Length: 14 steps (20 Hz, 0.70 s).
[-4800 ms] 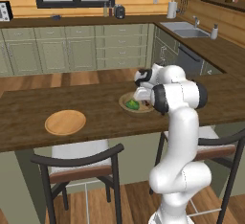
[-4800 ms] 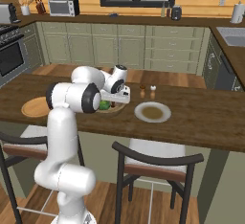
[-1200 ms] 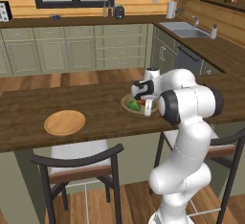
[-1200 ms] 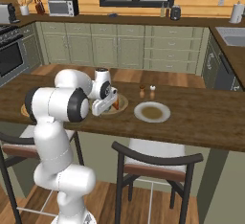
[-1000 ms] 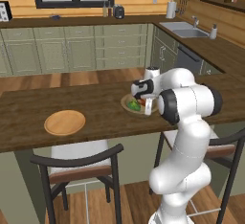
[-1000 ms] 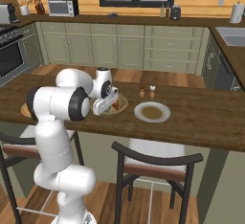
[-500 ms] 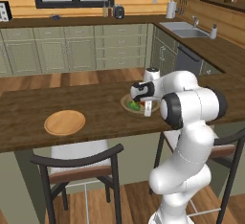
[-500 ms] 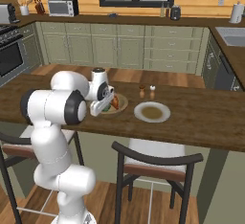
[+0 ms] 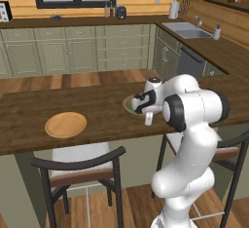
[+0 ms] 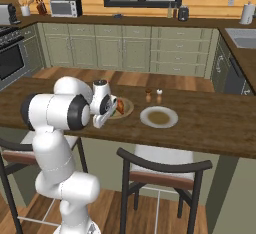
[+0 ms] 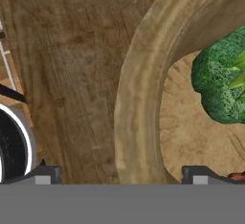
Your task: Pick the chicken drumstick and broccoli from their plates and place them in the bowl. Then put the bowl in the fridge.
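Fingers (image 11: 122,173) spread apart, straddling the thick rim of the bowl (image 11: 139,98): one tip outside over the dark wood surface (image 11: 72,65), other tip inside. Not clamped on anything that I can see. Broccoli (image 11: 222,82) sits inside the bowl, just past the inner tip; chicken drumstick (image 10: 120,107) in there too w/ it. Pale plate (image 10: 159,116) farther off to one side of the fingers, wooden plate (image 9: 66,124) well apart on the other side.

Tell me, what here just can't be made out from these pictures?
- Gripper: hand view's bottom edge cuts its tips; whether they touch the bowl is unclear.
- Broccoli: cut by the right edge.
- Chicken drumstick: right base view, half behind the hand.
- Two small shakers: too small.
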Tool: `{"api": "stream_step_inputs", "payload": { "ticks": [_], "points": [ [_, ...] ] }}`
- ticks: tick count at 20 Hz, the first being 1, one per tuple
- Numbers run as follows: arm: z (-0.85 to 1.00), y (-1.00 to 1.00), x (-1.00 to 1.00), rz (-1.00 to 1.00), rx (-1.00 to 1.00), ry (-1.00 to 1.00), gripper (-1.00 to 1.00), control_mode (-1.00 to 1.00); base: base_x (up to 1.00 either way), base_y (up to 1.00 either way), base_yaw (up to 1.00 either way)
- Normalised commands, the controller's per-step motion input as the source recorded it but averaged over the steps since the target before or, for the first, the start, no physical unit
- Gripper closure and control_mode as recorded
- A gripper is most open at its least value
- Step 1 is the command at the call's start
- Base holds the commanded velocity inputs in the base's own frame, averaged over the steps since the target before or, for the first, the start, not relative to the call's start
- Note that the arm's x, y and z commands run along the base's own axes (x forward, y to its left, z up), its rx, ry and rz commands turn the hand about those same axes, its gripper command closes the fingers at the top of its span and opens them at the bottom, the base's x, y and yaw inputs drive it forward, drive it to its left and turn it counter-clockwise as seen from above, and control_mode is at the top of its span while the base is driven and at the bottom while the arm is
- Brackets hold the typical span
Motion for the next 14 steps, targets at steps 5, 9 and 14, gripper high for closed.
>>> {"api": "stream_step_inputs", "payload": {
  "ticks": [5, 9, 14],
  "points": [
    [-0.21, 0.00, 0.22, 0.00, 0.00, 0.00, -1.00, -1.00, 0.00, 0.00, 0.00],
    [-0.39, 0.00, 0.04, 0.00, 0.00, 0.00, -1.00, -1.00, 0.00, 0.00, 0.00],
    [-0.17, 0.00, 0.15, 0.01, 0.00, 0.00, 1.00, -1.00, 0.00, 0.00, 0.00]
  ]
}}
